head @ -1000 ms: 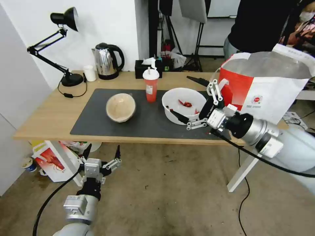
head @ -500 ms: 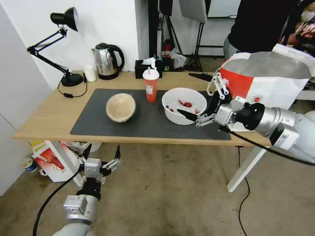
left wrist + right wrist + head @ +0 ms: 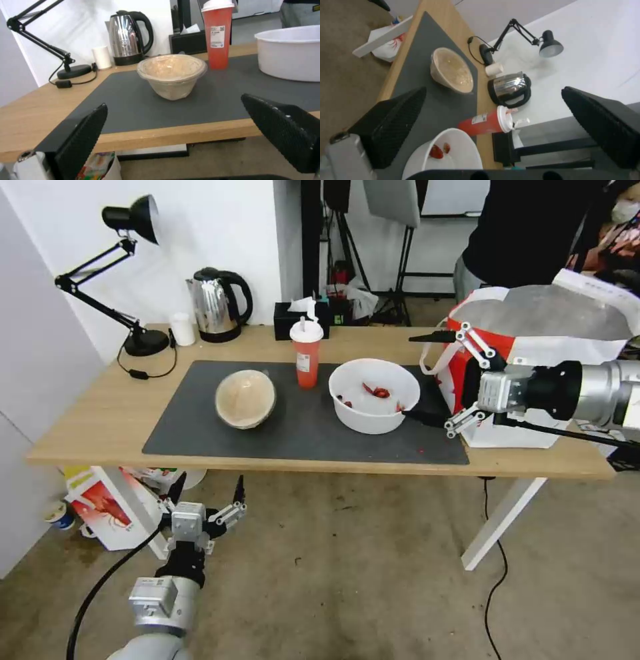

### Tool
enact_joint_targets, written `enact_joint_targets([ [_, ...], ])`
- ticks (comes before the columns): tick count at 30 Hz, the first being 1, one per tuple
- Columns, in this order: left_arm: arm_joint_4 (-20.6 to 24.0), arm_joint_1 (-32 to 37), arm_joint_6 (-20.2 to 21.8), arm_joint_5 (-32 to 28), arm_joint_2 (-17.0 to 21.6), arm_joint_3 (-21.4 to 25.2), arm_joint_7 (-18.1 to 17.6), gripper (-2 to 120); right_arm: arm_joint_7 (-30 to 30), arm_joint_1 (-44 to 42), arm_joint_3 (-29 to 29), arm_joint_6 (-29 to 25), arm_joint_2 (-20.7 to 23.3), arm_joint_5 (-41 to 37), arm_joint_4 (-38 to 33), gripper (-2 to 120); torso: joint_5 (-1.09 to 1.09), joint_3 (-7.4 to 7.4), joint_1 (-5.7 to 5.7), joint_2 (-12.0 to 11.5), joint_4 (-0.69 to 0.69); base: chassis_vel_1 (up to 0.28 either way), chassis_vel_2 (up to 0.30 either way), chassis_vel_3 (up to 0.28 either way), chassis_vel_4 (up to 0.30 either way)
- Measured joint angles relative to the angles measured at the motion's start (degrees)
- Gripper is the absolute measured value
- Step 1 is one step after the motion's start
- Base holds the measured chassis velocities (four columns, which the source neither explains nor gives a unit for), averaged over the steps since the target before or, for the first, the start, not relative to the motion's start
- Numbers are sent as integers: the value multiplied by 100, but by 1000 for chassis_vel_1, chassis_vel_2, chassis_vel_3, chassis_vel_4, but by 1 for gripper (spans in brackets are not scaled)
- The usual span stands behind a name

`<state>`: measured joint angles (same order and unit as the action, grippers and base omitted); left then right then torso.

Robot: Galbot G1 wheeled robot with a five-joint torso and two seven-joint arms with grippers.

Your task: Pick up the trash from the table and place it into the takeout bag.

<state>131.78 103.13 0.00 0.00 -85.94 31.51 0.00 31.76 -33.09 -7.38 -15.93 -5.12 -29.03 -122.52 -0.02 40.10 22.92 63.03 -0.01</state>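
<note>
While beside white bowl (image 3: 374, 395), right gripper (image 3: 423, 377) wide.

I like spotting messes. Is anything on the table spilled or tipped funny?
Yes. The tan bowl leans over on the dark mat instead of sitting flat. A tiny red speck lies on the mat near the white bowl. The red cup stands upright.
</note>
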Motion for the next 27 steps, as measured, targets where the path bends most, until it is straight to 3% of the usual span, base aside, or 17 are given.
enact_joint_targets([
  [8, 0, 2, 0, 0, 0, 2, 0, 100, 205, 1046, 1000, 77, -526, 191, 315, 100, 10, 2, 1, -1, 5, 0, 0, 0, 0],
  [9, 0, 0, 0, 0, -1, -1, 0, 100, 224, 1109, 1043, 80, -536, 179, 330, 100, -3, 1, 0, -1, 4, 0, 0, 0, 0],
  [10, 0, 0, 0, 0, 1, 2, 0, 100, 277, 1217, 1168, 93, -575, 161, 375, 100, -3, 1, -1, 0, -3, 0, 0, 0, 0],
  [12, 0, 0, 0, 0, 0, 0, 0, 100, 349, 1362, 1340, 116, -634, 137, 429, 100, 5, 0, -1, 0, 0, 0, 0, 0, 0],
  [27, 0, 1, 0, 0, 0, 0, 0, 100, 1184, 3256, 3413, 410, -1340, -166, 1093, 100, 2, 1, 0, -1, 2, 0, 0, 0, 0],
])
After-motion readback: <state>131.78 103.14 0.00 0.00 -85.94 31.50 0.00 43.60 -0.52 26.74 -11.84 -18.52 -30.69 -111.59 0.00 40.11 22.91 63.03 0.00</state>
